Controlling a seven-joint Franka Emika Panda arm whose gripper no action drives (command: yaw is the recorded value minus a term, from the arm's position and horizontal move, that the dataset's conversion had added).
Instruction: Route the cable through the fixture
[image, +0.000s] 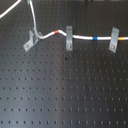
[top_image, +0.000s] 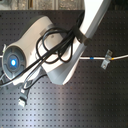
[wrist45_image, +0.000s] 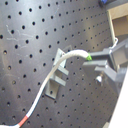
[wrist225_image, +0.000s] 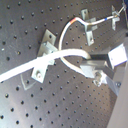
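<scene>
**A:** What carries everything, and what could go wrong here?

**B:** A black perforated board (image: 65, 95) carries the parts. In the first exterior view, the white cable (image: 50, 35) runs along the board's far edge, through two upright grey clips (image: 69, 38) toward its far right corner. The slanted grey fixture (image: 30, 41) stands near the far left corner, and the cable rises steeply just beside it. My judgement: the cord could slide past the forked top instead of dropping into it, because it bends freely and comes in at an angle. Pulling too hard could also drag it out of the nearer clip.

**A:** Where is the cable relative to the gripper?

**B:** In the second wrist view, the gripper (wrist225_image: 88, 64) pinches the cable between narrowed fingers. From there the cord loops back across the fixture (wrist225_image: 45, 55), which sits near the fingertips. The red band (wrist225_image: 76, 20) lies further along, toward the clips.
</scene>
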